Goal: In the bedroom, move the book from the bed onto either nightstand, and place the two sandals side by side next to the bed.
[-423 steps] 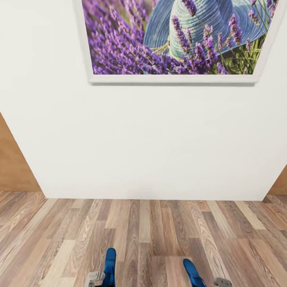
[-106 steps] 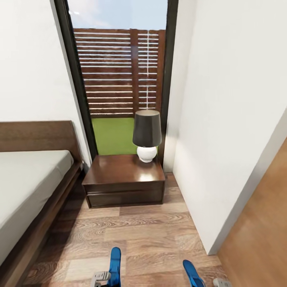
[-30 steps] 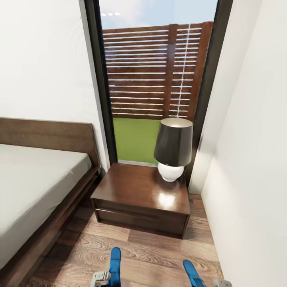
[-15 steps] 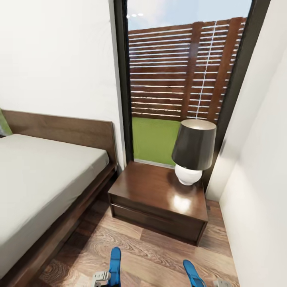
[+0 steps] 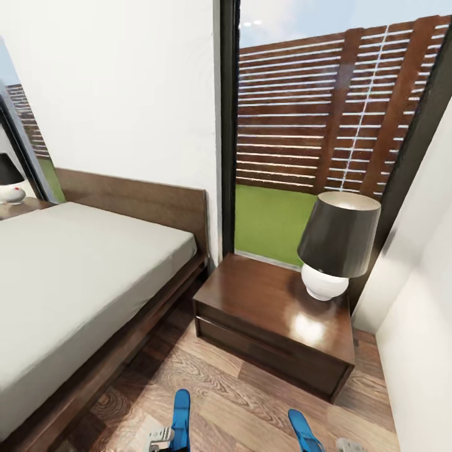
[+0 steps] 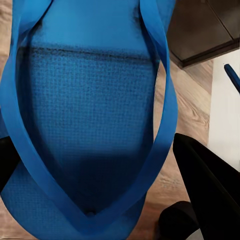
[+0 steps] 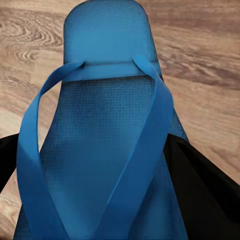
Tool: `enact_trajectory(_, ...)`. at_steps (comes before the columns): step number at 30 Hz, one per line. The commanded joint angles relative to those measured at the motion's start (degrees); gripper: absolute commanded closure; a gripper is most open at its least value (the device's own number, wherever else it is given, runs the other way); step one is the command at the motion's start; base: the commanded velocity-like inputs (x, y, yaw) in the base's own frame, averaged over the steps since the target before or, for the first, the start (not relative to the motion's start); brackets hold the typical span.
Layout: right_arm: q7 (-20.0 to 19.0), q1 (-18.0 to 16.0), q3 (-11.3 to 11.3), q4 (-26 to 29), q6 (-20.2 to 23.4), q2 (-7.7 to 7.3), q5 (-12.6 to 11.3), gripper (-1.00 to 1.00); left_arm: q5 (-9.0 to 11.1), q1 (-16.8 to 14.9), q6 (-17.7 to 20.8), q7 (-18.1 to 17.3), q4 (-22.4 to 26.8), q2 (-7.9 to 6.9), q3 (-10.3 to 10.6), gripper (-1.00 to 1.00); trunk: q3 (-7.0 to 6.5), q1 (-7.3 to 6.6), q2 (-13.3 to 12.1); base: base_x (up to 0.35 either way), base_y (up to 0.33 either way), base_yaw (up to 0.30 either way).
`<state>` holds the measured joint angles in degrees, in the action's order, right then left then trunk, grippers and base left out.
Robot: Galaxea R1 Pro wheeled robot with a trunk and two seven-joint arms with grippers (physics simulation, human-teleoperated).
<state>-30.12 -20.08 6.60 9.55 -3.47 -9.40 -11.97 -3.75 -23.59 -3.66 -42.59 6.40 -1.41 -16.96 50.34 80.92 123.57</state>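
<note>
Two blue sandals show low in the head view, one in each claw. The left sandal [image 5: 181, 414] is held by the left claw [image 5: 161, 436], whose grey tip peeks in at the bottom edge. The right sandal [image 5: 303, 430] is held by the right claw [image 5: 349, 445]. In the left wrist view the sandal [image 6: 90, 115] sits between two black fingers [image 6: 210, 185], so that claw is closed on it. In the right wrist view the other sandal [image 7: 105, 145] lies between black fingers [image 7: 200, 185] too, and that claw grips it as well. Both sandals are up off the wood floor [image 5: 238, 402].

The bed [image 5: 75, 282] is on the left, with a grey mattress and a dark brown frame and headboard. Just beside it stands the nightstand [image 5: 270, 314], dark brown and shiny on top. A lamp [image 5: 336, 245] with a dark shade and a round white base stands on its far right corner. Behind it is a tall window [image 5: 326, 125] with a brown slatted fence and green grass outside. Far to the left, past the bed, another lamp [image 5: 9, 179] stands on the second nightstand [image 5: 19, 206].
</note>
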Motion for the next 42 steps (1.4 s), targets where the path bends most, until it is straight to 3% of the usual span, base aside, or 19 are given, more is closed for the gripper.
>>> enact_trajectory(1, -0.29, -0.03, 0.34, -0.06, -0.05, 0.00, -0.05, 1.00, -0.42, -0.05, -0.38, -0.13, -0.07, 0.00, -0.25, 1.00, 0.05, -0.01, 0.02, 0.000, -0.001, 0.289)
enact_trajectory(42, -0.29, -0.04, 0.34, -0.06, -0.05, 0.00, -0.04, 1.00, -0.44, -0.05, -0.38, -0.13, -0.07, 0.00, -0.21, 1.00, 0.05, -0.01, 0.02, 0.000, 0.000, 0.289)
